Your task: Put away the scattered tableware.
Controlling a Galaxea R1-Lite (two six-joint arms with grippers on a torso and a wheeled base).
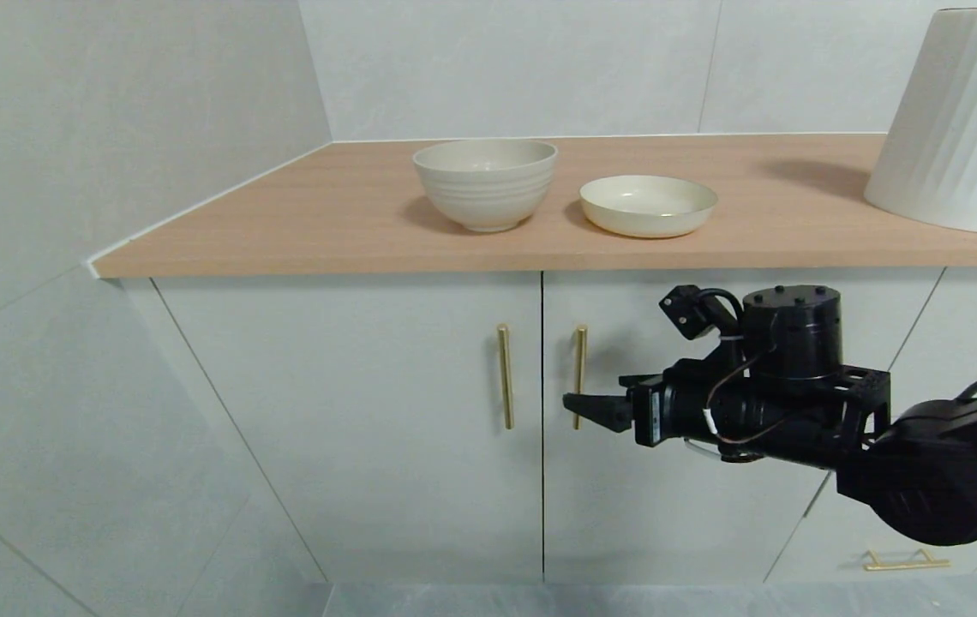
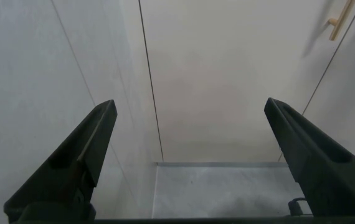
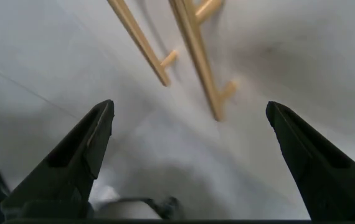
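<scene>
The right arm [image 1: 926, 471] is matte black: screw-topped cylindrical housing [image 1: 793, 334], thin looped cables [image 1: 722, 381], wedge-fingered gripper [image 1: 581, 404].

A white vase [image 1: 960, 120] is standing on the counter [image 1: 326, 231], up and right of the right claw [image 1: 578, 404]. Grey floor [image 1: 626, 600] is lying below the claw; a tiled wall [image 1: 68, 154] is rising to its left.
</scene>
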